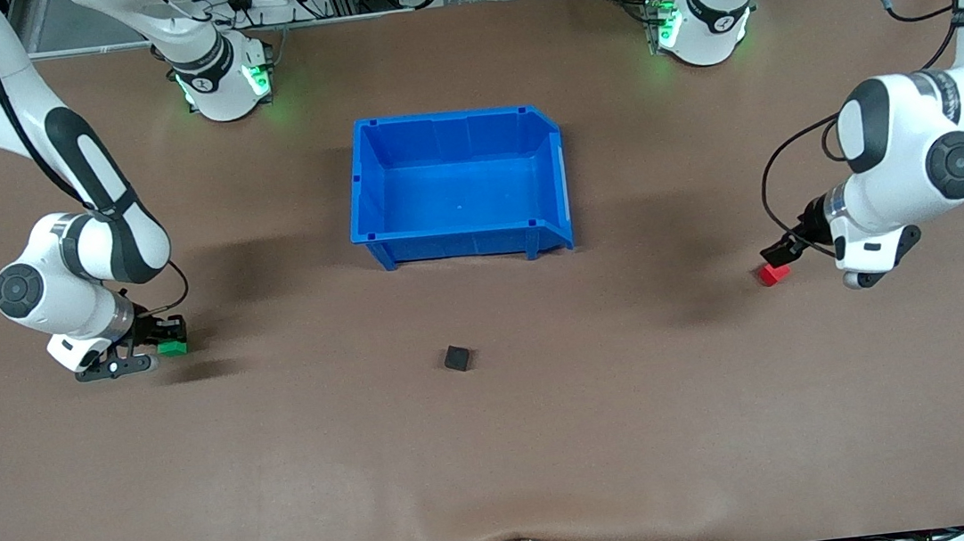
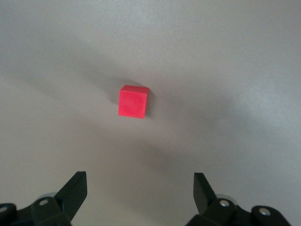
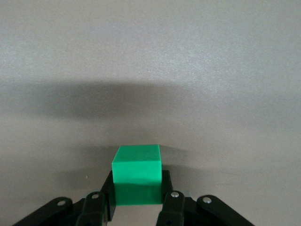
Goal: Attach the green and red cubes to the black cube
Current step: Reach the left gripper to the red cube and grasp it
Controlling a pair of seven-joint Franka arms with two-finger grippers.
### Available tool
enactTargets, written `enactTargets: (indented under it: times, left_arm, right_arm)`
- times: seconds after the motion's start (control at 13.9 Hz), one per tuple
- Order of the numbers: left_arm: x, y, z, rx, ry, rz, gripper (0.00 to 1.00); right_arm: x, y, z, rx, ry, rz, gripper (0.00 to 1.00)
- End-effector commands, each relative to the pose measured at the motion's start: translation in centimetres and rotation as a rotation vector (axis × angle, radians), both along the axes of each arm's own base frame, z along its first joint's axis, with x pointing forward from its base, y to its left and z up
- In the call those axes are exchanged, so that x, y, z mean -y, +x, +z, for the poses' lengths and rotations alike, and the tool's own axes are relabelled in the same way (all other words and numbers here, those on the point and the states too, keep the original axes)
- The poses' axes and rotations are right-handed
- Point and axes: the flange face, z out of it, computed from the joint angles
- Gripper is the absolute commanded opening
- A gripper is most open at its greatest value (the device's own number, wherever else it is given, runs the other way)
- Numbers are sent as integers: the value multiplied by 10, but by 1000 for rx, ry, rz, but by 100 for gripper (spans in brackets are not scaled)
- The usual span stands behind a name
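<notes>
The black cube [image 1: 457, 359] lies alone on the brown table, nearer to the front camera than the blue bin. My right gripper [image 1: 159, 338] is low at the right arm's end of the table and is shut on the green cube [image 1: 173, 347]. In the right wrist view the green cube [image 3: 136, 173] sits squeezed between the two fingers of my right gripper [image 3: 137, 200]. The red cube [image 1: 773, 274] lies on the table at the left arm's end. My left gripper [image 1: 780, 253] hovers well above it, open and empty. In the left wrist view the red cube [image 2: 133, 101] lies ahead of my left gripper [image 2: 139, 188], not between the fingers.
An empty blue bin [image 1: 465, 235] stands in the middle of the table, farther from the front camera than the black cube. The two robot bases stand along the table's edge farthest from the front camera.
</notes>
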Motion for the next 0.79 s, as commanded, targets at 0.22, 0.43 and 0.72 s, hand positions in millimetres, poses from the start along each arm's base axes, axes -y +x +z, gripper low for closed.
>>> enactTargets:
  times: [0.22, 0.43, 0.72]
  left_arm:
    - [-5, 8, -32, 31, -4, 22, 100]
    - [-20, 14, -49, 51, -8, 43, 100]
    - [-35, 18, -75, 76, 26, 4, 100]
  right_arm:
    - [-17, 19, 15, 31, 12, 325, 0]
    - [-31, 45, 46, 64, 10, 651, 0]
    - [-99, 93, 91, 99, 16, 973, 0]
